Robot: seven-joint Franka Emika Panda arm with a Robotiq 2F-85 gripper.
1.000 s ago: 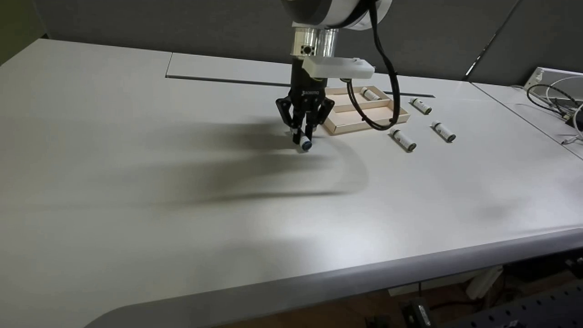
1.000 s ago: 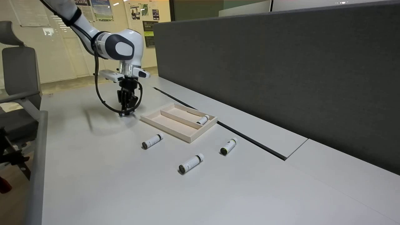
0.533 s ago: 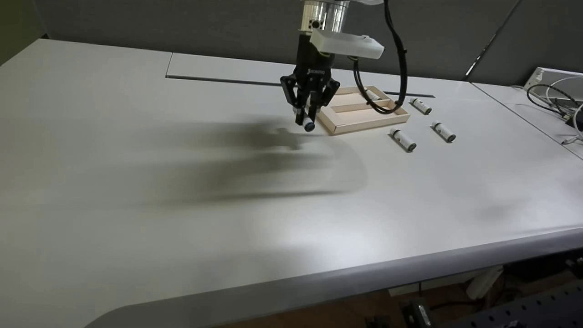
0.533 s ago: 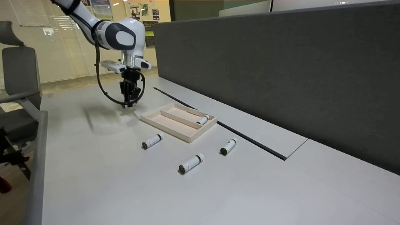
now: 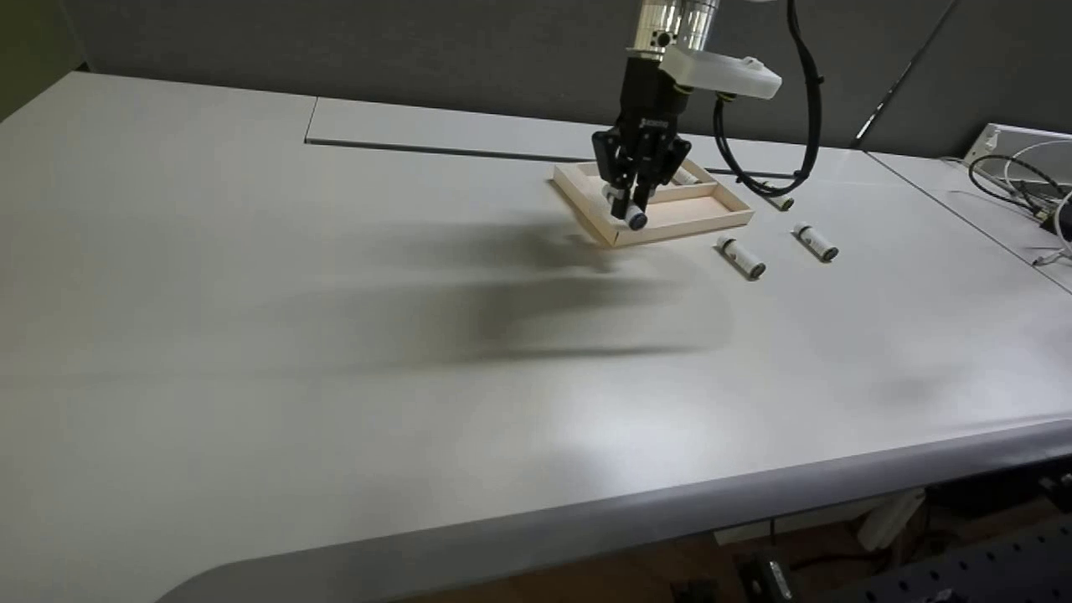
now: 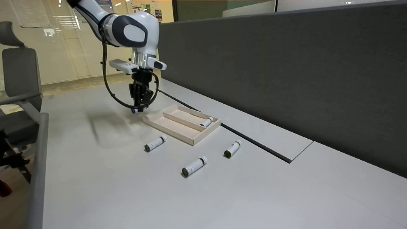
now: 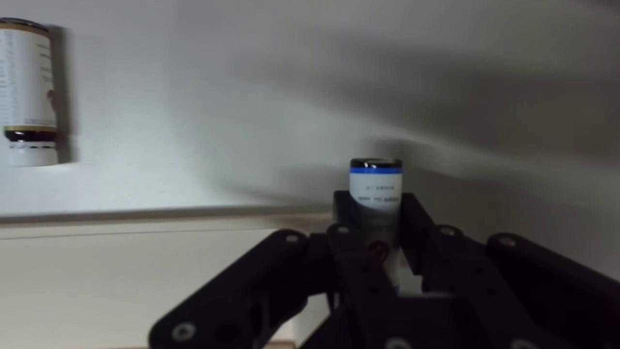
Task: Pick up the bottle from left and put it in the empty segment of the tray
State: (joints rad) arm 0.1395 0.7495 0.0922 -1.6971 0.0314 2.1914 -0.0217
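Observation:
My gripper [image 5: 630,206] is shut on the bottle [image 5: 636,220] and holds it above the table, lying flat between the fingers. In the wrist view the bottle [image 7: 376,186] shows a dark end and a blue band between the two fingertips; its far end is partly hidden by the fingers. The light-wood tray [image 5: 682,230] is partly behind the gripper. In an exterior view the gripper [image 6: 137,110] is just beside the near-left corner of the tray [image 6: 168,131]. The tray's wider front segment shows bare floor. The back segment holds another bottle [image 6: 206,121].
Several similar bottles lie on the white table: one near the tray's front [image 6: 155,143], one further off [image 6: 194,167], one by the tray's right end [image 6: 232,149]. Two bottles show in the wrist view. A grey partition [image 6: 279,73] runs along the back edge.
My gripper has risen off the table with the bottle in it, then moved toward the tray. The tray and the other bottles have not moved.

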